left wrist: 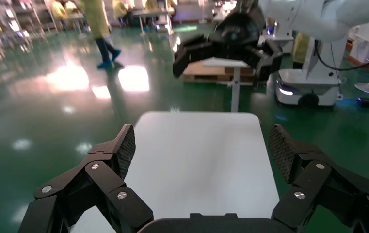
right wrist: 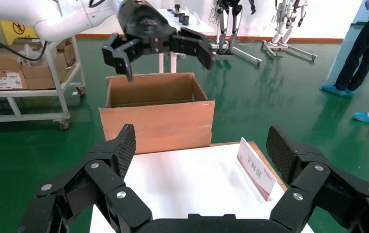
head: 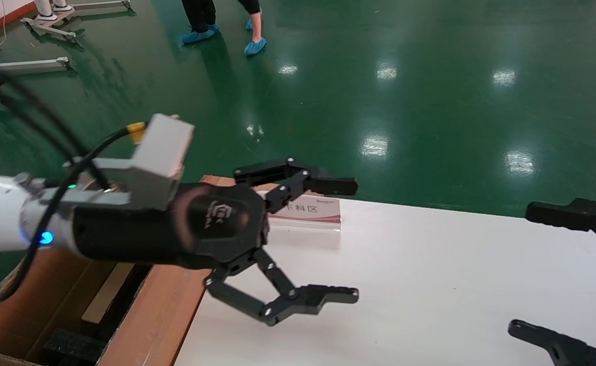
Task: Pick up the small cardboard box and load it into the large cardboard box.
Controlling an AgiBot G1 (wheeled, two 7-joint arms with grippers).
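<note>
The left gripper (head: 351,241) was seen mid-frame in the head view, held above the white rectangular worktop (head: 430,284) near its left edge, jaws spread wide w/ nothing between them. In the left wrist view the same gripper (left wrist: 202,148) showed its ribbed black pads (left wrist: 126,148) apart over bare white surface.

The right gripper (head: 524,269) was seen at the right edge of the head view, only the finger ends in frame, upper one at mid-height and lower one at bottom right; jaws likewise spread, nothing held. In the right wrist view (right wrist: 199,145) its fingers were wide apart over the worktop.

The large brown corrugated cardboard box (head: 140,310) was at bottom left of the head view, just beside the worktop's left edge, open at top, w/ a dark interior & a black foam block (head: 71,345) inside. In the right wrist view it (right wrist: 158,119) was seen centre-frame beyond the worktop, under the left gripper.

The small cardboard box could not be made out in any view.

A white placard w/ dark lettering in a clear stand (head: 310,211) stood on the worktop's far left corner. A person in blue shoe covers (head: 254,46) was on the glossy green floor (head: 430,101), upper part of frame.
</note>
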